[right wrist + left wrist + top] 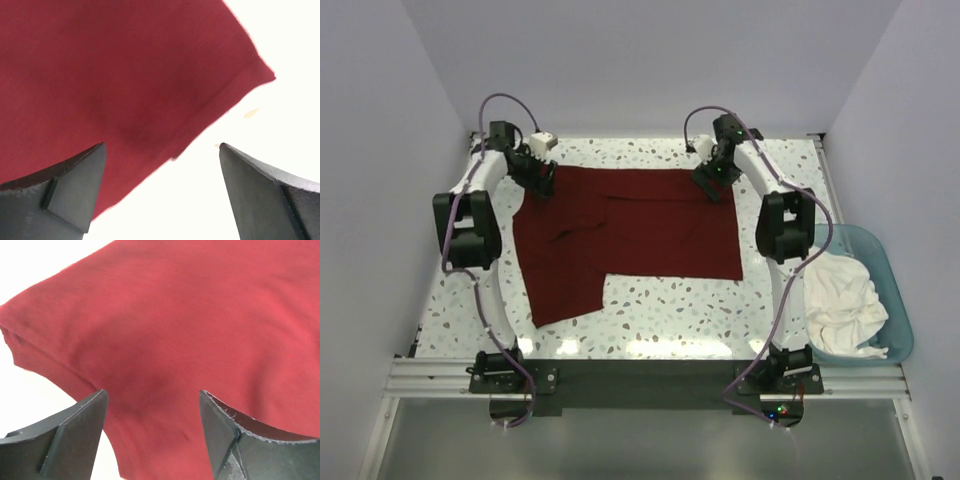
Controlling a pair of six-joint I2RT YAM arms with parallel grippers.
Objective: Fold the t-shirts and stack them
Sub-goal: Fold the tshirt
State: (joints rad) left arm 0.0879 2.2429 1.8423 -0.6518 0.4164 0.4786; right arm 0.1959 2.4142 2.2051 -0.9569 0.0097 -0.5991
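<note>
**Top external view.** A maroon t-shirt (630, 235) lies spread flat on the speckled worktop (670, 310), filling the centre of the frame. Its upper edge runs almost straight across. Its lower edge is stepped, and the lower left portion reaches further toward the bottom of the frame than the rest. A seam or fold line runs across the cloth in its upper right part. The left gripper (542, 182) sits over the shirt's upper left corner and the right gripper (711, 182) over its upper right corner, with both arms arched up from their bases at the bottom of the frame. A white t-shirt (840, 300) lies crumpled in a light blue tub (898, 300) at the right edge of the frame, beside the right arm and well apart from the maroon shirt.

**Left wrist view.** The two dark fingers stand wide apart at the bottom of the frame. Maroon cloth fills the gap between them and most of the picture, and a hemmed edge runs along the left.

**Right wrist view.** The fingers are likewise spread apart. The shirt's hemmed corner crosses from the upper right to the lower left, with bright worktop beneath the right finger. In neither wrist view can contact between fingers and cloth be confirmed.
</note>
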